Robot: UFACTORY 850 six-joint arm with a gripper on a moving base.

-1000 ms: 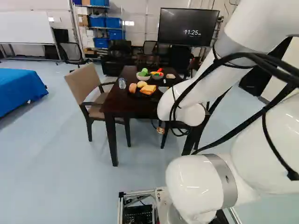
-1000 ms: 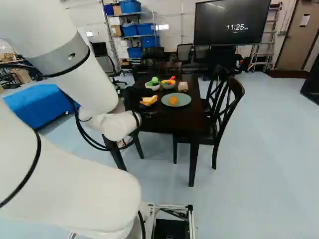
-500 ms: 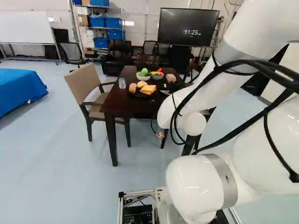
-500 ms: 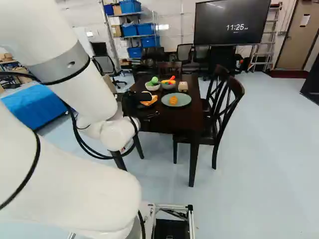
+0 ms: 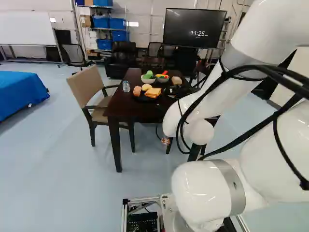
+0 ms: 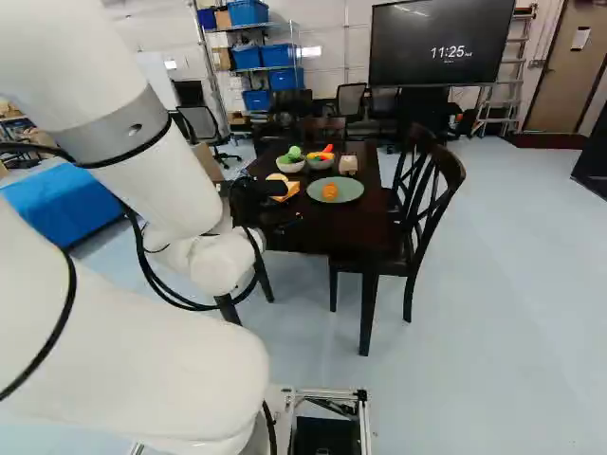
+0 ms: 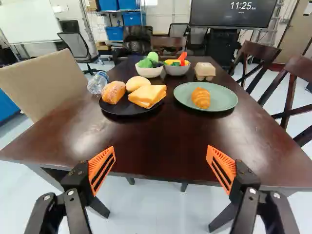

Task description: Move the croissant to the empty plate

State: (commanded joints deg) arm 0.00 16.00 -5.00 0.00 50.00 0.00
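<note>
Croissant sat alone on the green plate, seemingly as your task required.
Left of that plate, a black plate carried breads; short of the green plate, your gripper hung released, probably to keep clear.

The left base view looks from behind the arm, off to its left, facing 12 o'clock and a little down; the arm fills its 1 to 5 o'clock side. The right base view faces the same way from behind the arm's right, the arm at 7 to 11 o'clock. Both stand well back, sharing the desk and the television beyond. The wrist view is much nearer, facing 12 o'clock along the fingers, low over the desk, and shares the brown door with the right base view.
</note>
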